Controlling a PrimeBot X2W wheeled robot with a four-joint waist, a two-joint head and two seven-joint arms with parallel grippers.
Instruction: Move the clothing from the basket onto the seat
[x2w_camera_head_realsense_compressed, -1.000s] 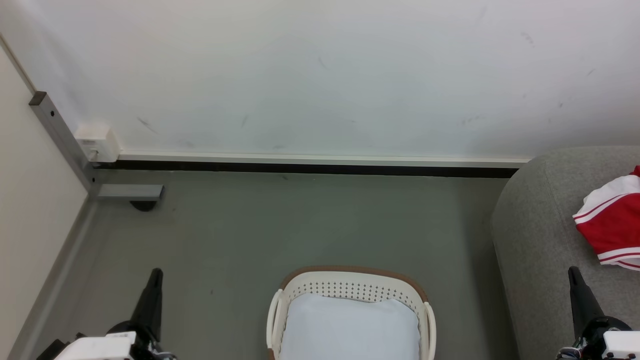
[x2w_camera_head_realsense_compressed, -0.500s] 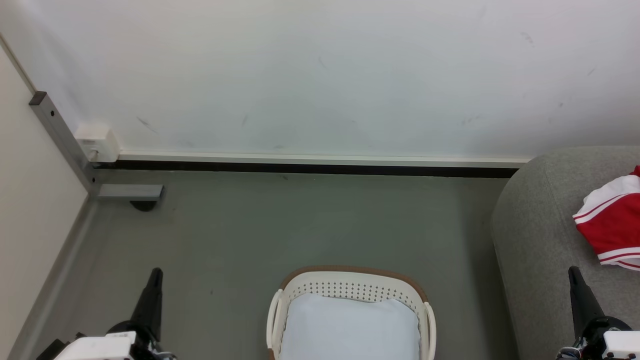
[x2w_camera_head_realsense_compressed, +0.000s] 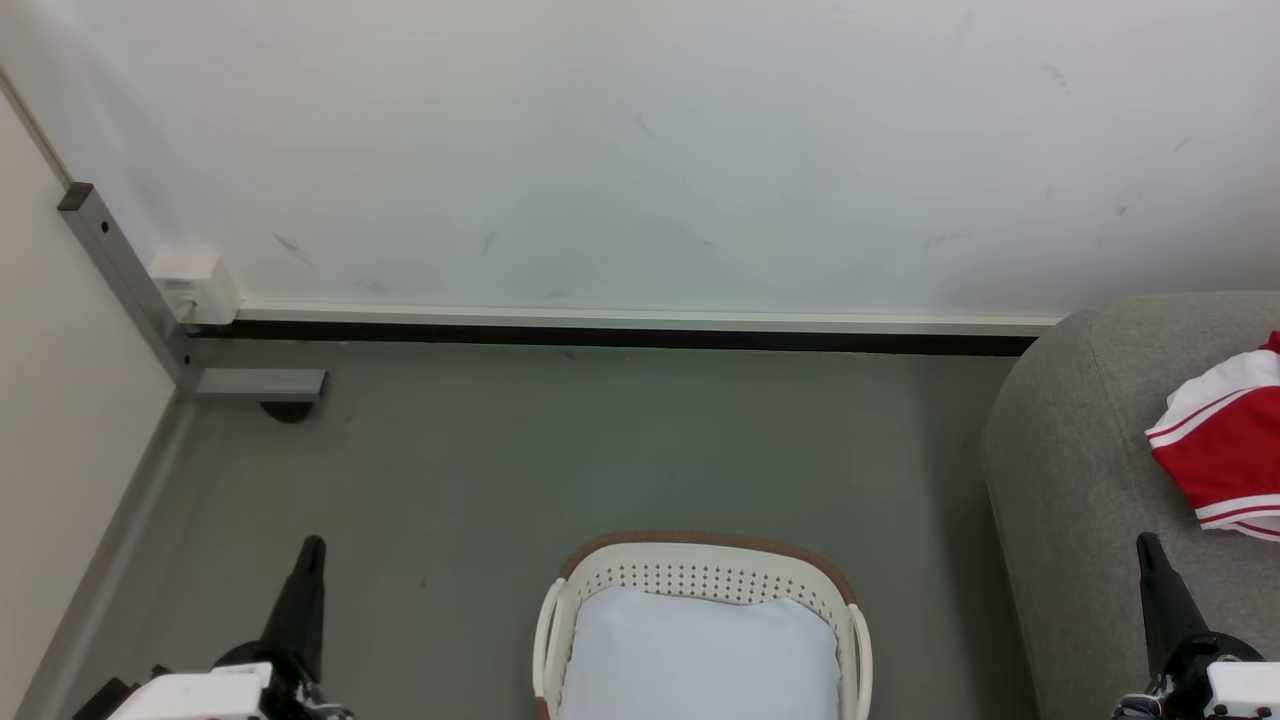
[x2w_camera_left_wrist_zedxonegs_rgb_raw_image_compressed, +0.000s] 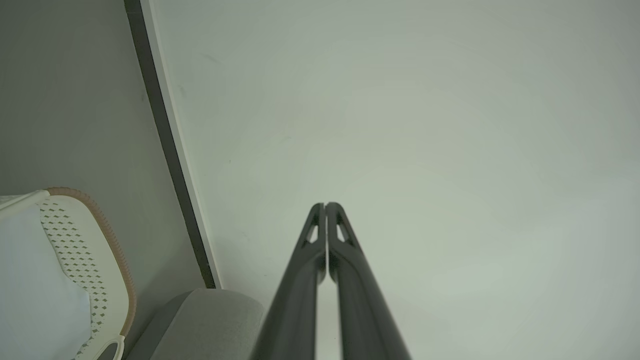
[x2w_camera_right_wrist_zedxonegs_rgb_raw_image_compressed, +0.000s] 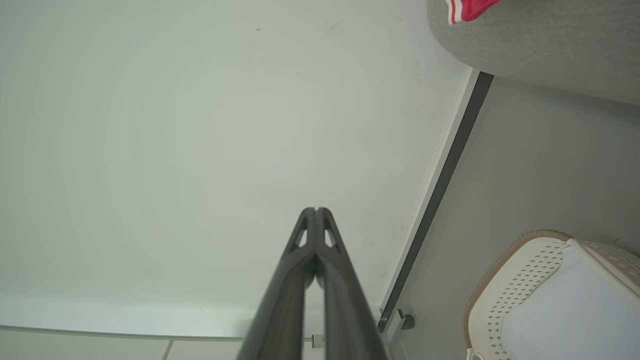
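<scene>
Though near right fingers (x2w_camera_head_realsense_compressed: 1160, 595), clothing (x2w_camera_head_realsense_compressed: 1225, 455) apart.

basket (x2w_camera_head_realsense_compressed: 705, 585) on floor (x2w_camera_head_realsense_compressed: 600, 450) left of seat (x2w_camera_head_realsense_compressed: 1070, 470), clothing (x2w_camera_head_realsense_compressed: 1225, 450) on seat, pad (x2w_camera_head_realsense_compressed: 700, 655) in basket

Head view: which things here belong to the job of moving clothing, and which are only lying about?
Belonging to the job: red clothing, cream basket, grey seat.
Only lying about: pale pad in the basket, white wall box, grey metal post.
</scene>
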